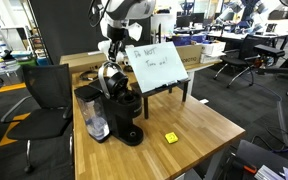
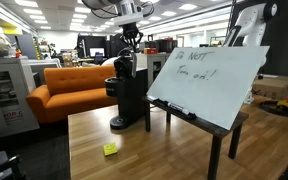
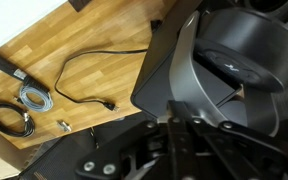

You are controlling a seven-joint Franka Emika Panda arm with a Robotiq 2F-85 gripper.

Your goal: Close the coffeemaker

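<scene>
- Your wooden table (image 1: 196, 118) carries everything.
- The white sign board (image 1: 156, 68) stands just beside the coffeemaker.
- The coffeemaker (image 1: 126, 112) sits near one table edge, with its silver handle arc (image 1: 109, 73) raised and its water tank (image 1: 94, 120) at its side.
- Your gripper (image 2: 131, 48) hangs just above the machine's top. You cannot tell how its fingers stand.
- A small yellow block (image 1: 170, 137) lies apart on the wood.

Bright, even ceiling-panel office light, soft shadows, small grainy exterior views, dimmer, blurred wrist-view foreground.
</scene>
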